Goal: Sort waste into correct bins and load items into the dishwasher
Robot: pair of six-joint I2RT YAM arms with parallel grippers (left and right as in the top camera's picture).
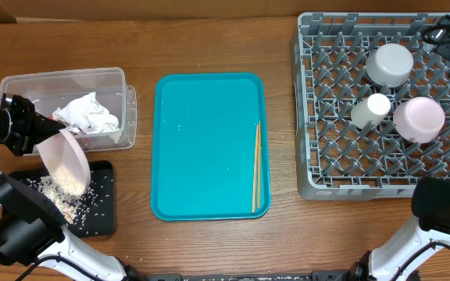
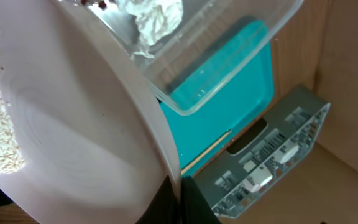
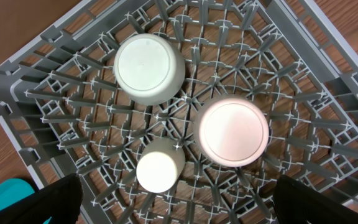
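The pale pink plate (image 1: 65,160) is held steeply tilted over the black tray (image 1: 101,215) at the front left of the surface (image 1: 209,39), its lower edge pointing down at the tray. A patch of rice (image 1: 70,182) clings to the plate's low side, and more grains (image 1: 62,208) lie scattered on the tray below. The left fingers (image 2: 166,202) are pinched narrow on the plate's rim, as the left wrist view shows from close up.

The step in hand looks like tipping the food scraps into the tray. To do it well, the plate's low edge should stay over the middle of the tray, not its rim, since grains could bounce onto the surface. A steeper tilt or a light shake may be needed, because the rice seems to stick. The grip on the thin rim should not loosen during the shake.

Just behind the plate stands the clear tub (image 1: 127,117) with crumpled napkins (image 1: 88,115) inside. The teal tray (image 1: 209,140) lies in the middle with the chopsticks (image 1: 256,168) near its right edge. On the right, the dish rack (image 1: 326,164) carries the grey bowl (image 1: 389,64), the white cup (image 1: 372,109) and the pink bowl (image 1: 419,119), all upside down. The right fingers (image 3: 48,199) hang above the rack, spread wide and empty.
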